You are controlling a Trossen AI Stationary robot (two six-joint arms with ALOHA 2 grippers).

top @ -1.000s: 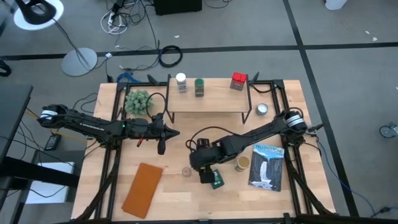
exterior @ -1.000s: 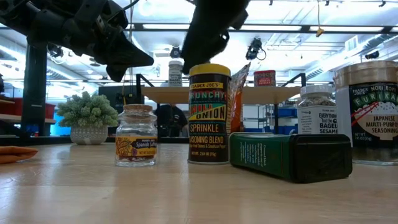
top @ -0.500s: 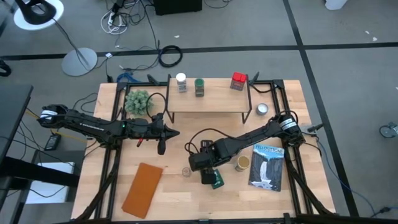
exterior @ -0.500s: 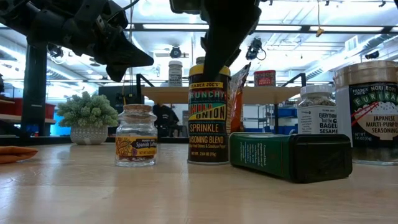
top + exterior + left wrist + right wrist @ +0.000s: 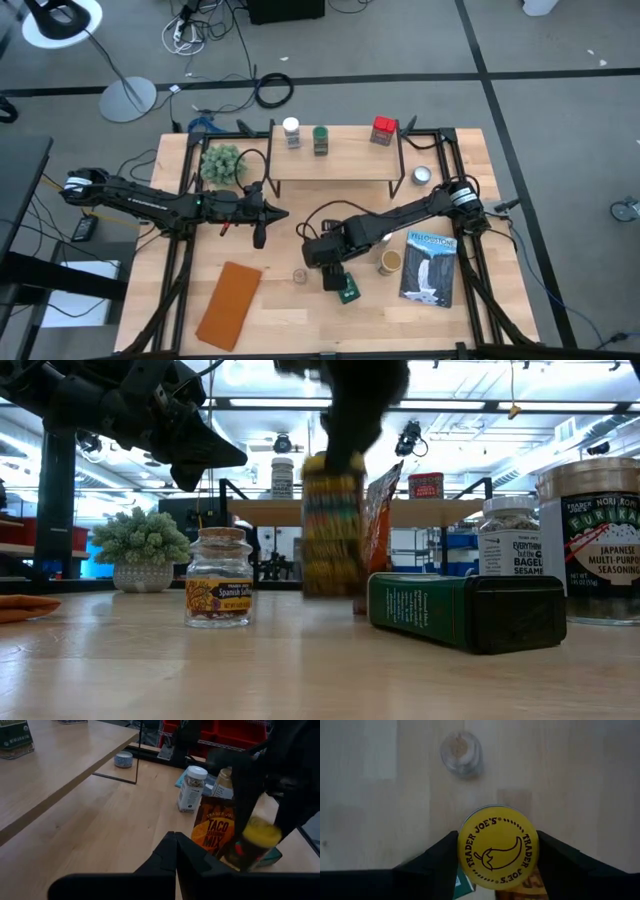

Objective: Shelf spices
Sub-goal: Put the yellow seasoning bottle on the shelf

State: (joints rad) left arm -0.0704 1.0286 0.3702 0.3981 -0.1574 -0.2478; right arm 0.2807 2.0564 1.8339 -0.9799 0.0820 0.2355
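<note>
My right gripper [image 5: 497, 851] is shut on the yellow-lidded spice jar [image 5: 332, 525] at the table's middle, near side [image 5: 333, 262]. Around it are the small cork-lidded jar [image 5: 219, 577], the dark green tin [image 5: 465, 610] lying on its side, the amber taco packet [image 5: 215, 827], a white-lidded jar [image 5: 191, 790] and a tan-lidded jar [image 5: 389, 262]. The shelf [image 5: 335, 160] stands at the far side with a white-lidded jar [image 5: 291, 131], a green-lidded jar [image 5: 320, 139] and a red box [image 5: 383, 130] on its plank. My left gripper [image 5: 280, 214], shut, hovers left of centre. My right gripper pinches the yellow lid [image 5: 470, 850] of the jar between its two fingers [image 5: 442, 857], one on each side of the rim. The fingers come from above, pointing down. The jar hangs upright below them, its base just clear of the table.
A blue-and-white book [image 5: 430, 267] lies at the near right and a flat brown pad [image 5: 228, 303] at the near left. A potted plant [image 5: 222, 162] stands left of the shelf, a small round tin [image 5: 422, 176] right of it. Bare wood lies in front of the shelf.
My right gripper came down over the yellow-lidded jar and took hold of its lid. The jar, which stood on the table, is now lifted a little and blurred with motion.
</note>
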